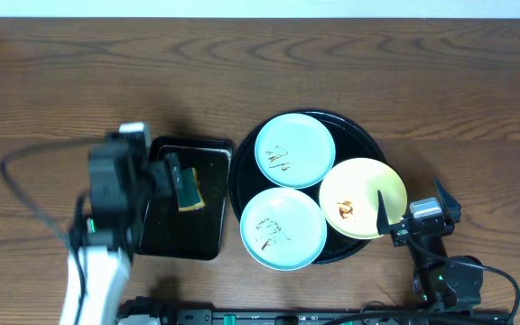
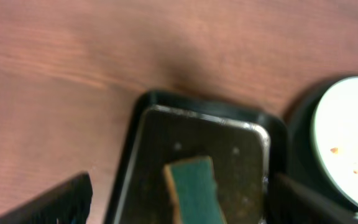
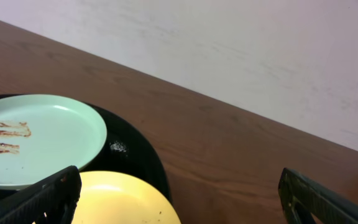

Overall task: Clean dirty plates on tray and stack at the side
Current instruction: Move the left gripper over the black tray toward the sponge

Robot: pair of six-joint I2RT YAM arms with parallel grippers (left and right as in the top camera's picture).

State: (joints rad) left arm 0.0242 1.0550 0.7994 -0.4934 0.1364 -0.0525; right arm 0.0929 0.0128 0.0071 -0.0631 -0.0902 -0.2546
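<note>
Three round, brown-smeared plates (image 1: 294, 150) on glossy black tray (image 1: 357, 132); left end effector (image 2: 180, 190) and right end effector (image 1: 412, 206) both spread apart.

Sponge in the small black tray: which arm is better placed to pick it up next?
Left. The left gripper hangs open right over the sponge; the right gripper, also open, is across the round tray by the yellow plate.

Table (image 1: 350, 63): brown wood grain with dark wavy streaks running left to right, fills the overhead view | Wall (image 3: 260, 50): plain pale off-white, faintly mottled — meets the table's far edge | Light: soft and even — a dull sheen on the wood, shadows faint and short
</note>
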